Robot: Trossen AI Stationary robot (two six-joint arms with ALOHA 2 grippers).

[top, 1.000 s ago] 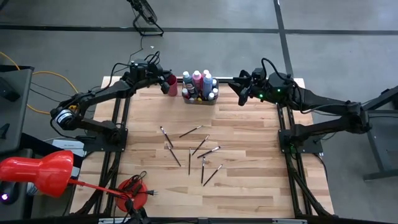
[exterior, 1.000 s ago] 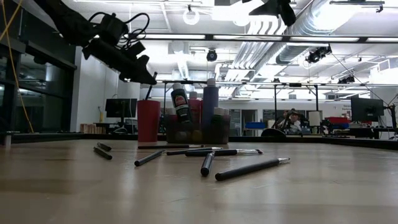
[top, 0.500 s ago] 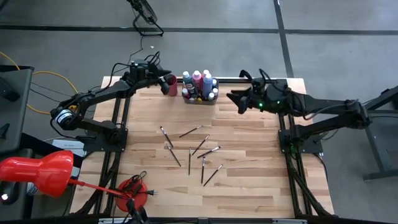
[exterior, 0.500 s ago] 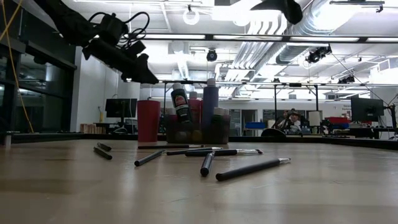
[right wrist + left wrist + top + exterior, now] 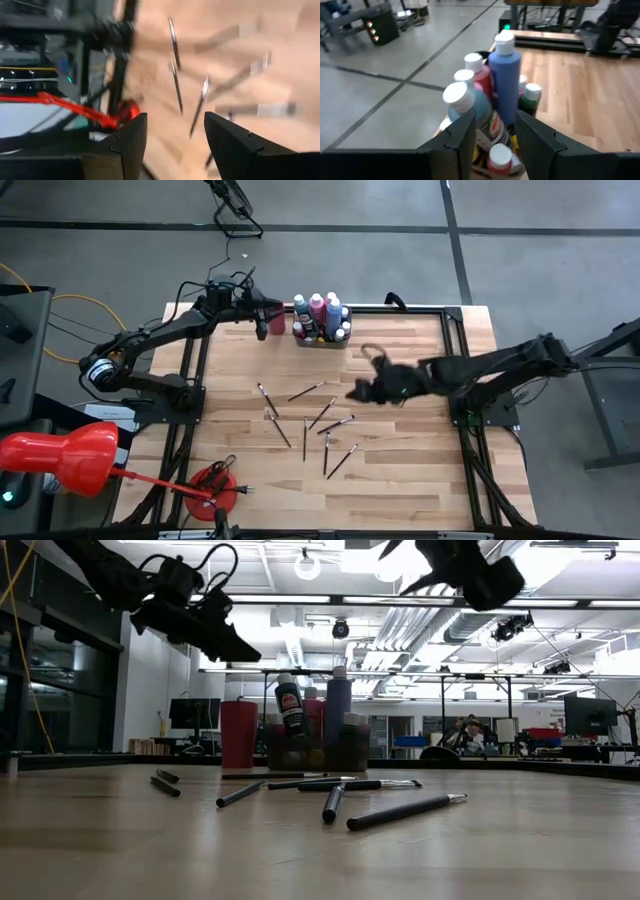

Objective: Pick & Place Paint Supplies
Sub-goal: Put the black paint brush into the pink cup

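Dark-handled paintbrushes (image 5: 305,425) flat on table (axes mixed), bottles (image 5: 322,317) upright

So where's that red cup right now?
In the high view the red cup stands at the table's far edge, just left of the tray of paint bottles, with the left tool beside it.

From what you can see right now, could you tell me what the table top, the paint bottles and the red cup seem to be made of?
Table top: pale wood, visible planks and grain, low sheen.
Paint bottles: apparently plastic, smooth and slightly glossy, with white caps.
Red cup: probably plastic, with a plain matte look; hard to be sure.
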